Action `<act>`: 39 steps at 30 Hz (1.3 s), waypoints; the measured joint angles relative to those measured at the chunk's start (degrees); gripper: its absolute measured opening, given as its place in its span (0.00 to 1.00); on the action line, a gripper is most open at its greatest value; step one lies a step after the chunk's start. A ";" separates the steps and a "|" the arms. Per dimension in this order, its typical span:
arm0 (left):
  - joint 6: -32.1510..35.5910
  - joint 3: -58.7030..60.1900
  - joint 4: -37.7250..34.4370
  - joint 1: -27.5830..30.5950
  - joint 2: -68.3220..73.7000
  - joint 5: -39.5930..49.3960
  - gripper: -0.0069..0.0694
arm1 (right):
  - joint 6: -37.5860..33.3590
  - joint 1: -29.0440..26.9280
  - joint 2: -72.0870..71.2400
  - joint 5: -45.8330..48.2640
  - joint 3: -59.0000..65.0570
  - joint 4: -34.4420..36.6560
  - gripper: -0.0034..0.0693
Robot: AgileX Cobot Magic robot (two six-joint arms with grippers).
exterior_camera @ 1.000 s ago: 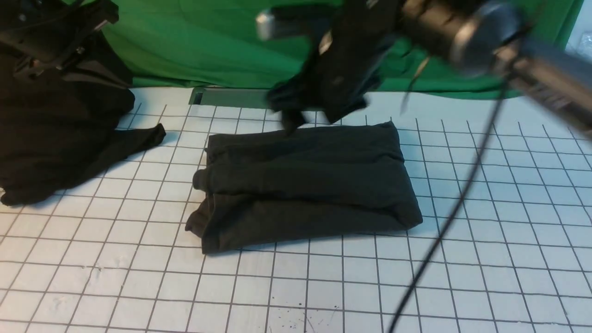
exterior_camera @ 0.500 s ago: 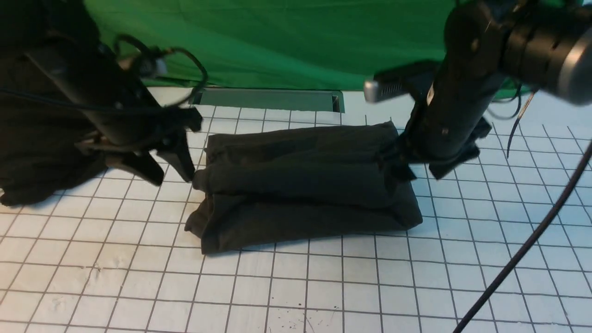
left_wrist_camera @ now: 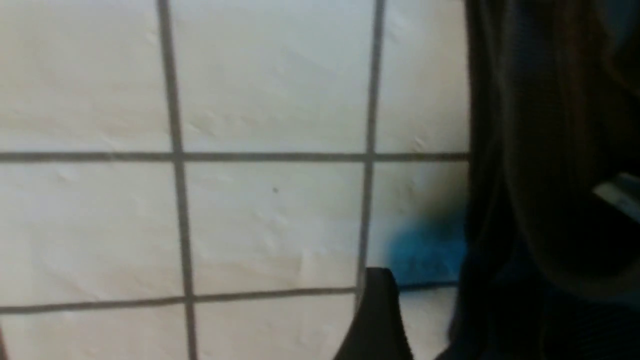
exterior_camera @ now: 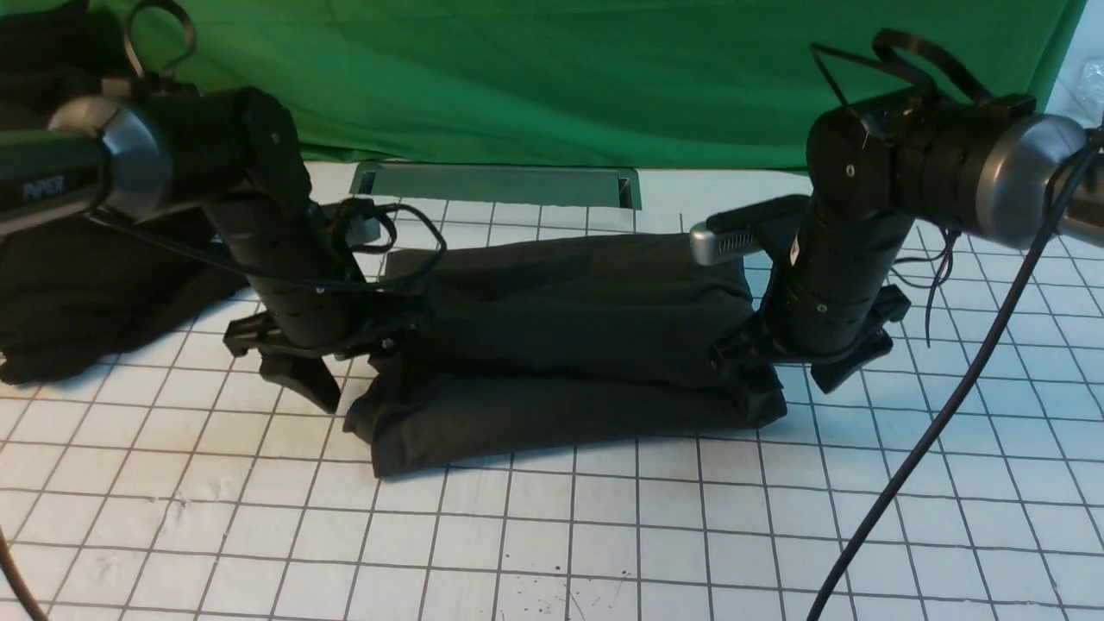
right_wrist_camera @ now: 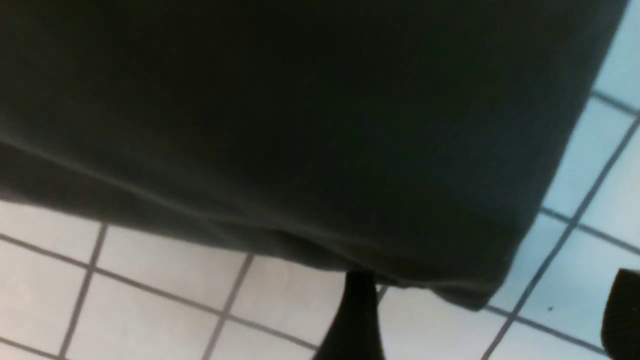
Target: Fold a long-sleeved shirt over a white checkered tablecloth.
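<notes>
The long-sleeved shirt (exterior_camera: 569, 345) lies folded into a dark grey bundle in the middle of the white checkered tablecloth (exterior_camera: 552, 535). My left gripper (exterior_camera: 345, 366) is down at its left end, open, one finger on the cloth and the other by the shirt's edge. My right gripper (exterior_camera: 789, 375) is down at its right end, open, straddling the near right corner. In the left wrist view one finger (left_wrist_camera: 377, 320) stands on the tablecloth (left_wrist_camera: 270, 220) beside the shirt (left_wrist_camera: 550, 200). The right wrist view shows the shirt's corner (right_wrist_camera: 300, 125) between the spread fingers (right_wrist_camera: 357, 315).
A blacker garment heap (exterior_camera: 86, 285) lies at the far left behind my left arm. A green fabric sheet (exterior_camera: 535, 78) hangs at the back, with a metal slot (exterior_camera: 496, 183) below it. The right arm's cable (exterior_camera: 931, 431) hangs over the cloth at the right.
Both arms have come down to the shirt's two ends, the left from the heap, the right from the back. The left jaws have spread apart. The shirt has barely shifted.
</notes>
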 joint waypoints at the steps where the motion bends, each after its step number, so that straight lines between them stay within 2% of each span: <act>1: -0.18 0.00 0.55 0.00 -0.01 -0.09 0.67 | 0.00 -0.06 0.08 0.00 0.00 0.00 0.86; 5: -0.02 0.00 2.04 0.00 -0.82 -0.04 0.50 | -0.16 -0.10 0.14 -0.14 0.00 -0.31 0.86; 6: 0.10 0.00 2.02 0.00 -0.92 -0.04 0.49 | -0.16 -0.10 0.14 -0.14 0.00 0.00 0.86; 7: 0.57 -0.15 2.02 0.00 -1.87 0.22 0.39 | -0.16 -0.17 0.14 -0.14 0.00 -0.31 0.86; 8: 0.65 -0.28 2.02 0.00 -2.21 0.27 0.37 | -0.16 -0.17 0.14 -0.14 0.00 -0.31 0.86; 9: 1.44 -0.85 1.38 0.00 -4.01 0.68 0.24 | -0.30 -0.17 0.14 -0.14 0.00 0.00 0.86; 10: 1.45 -0.92 1.28 0.00 -4.24 0.83 0.22 | -0.30 -0.17 0.14 -0.14 0.00 0.00 0.86; 11: 1.75 -1.44 0.62 0.06 -5.99 1.67 0.15 | -0.60 -0.17 0.14 -0.01 0.00 -0.31 0.86; 15: 3.61 -1.45 -3.85 0.06 -9.42 6.11 0.10 | -1.29 -0.17 0.14 0.39 0.00 0.00 0.86; 18: 6.14 1.42 -8.81 0.06 -9.30 6.98 0.12 | -1.42 -0.17 0.14 0.58 0.00 0.00 0.86; 23: 6.51 5.31 -9.87 0.06 -7.96 6.46 0.22 | -1.46 -0.17 0.14 1.16 0.00 -0.31 0.86; 24: 6.51 6.65 -9.87 0.06 -7.57 5.98 0.31 | -1.46 -0.17 0.14 1.27 0.00 0.00 0.86; 25: 6.51 6.93 -9.87 0.06 -7.52 5.50 0.33 | -1.46 -0.17 0.14 1.27 0.00 0.00 0.86; 26: 6.63 8.24 -10.19 0.06 -7.27 3.07 0.43 | -1.48 -0.17 0.14 1.46 0.00 0.00 0.86; 27: 6.64 8.34 -10.40 0.06 -7.26 2.76 0.44 | -1.48 -0.17 0.14 1.46 0.00 0.00 0.86; 29: 7.40 9.08 -12.04 0.06 -6.59 -0.49 0.55 | -1.48 -0.17 0.14 1.46 0.00 0.00 0.86; 32: 7.40 9.15 -13.02 0.06 -5.34 -1.83 0.62 | -1.48 -0.17 0.14 1.46 0.00 0.00 0.86; 36: 7.78 9.15 -12.94 0.06 -3.62 -3.19 0.60 | -1.73 -0.17 0.41 1.50 0.00 1.07 0.86; 38: 7.83 9.15 -12.28 0.06 -3.28 -3.28 0.49 | -2.10 -0.17 1.03 1.66 0.00 1.63 0.86; 39: 7.83 9.15 -12.28 0.06 -3.23 -3.28 0.49 | -2.16 -0.17 1.11 1.67 0.00 1.73 0.86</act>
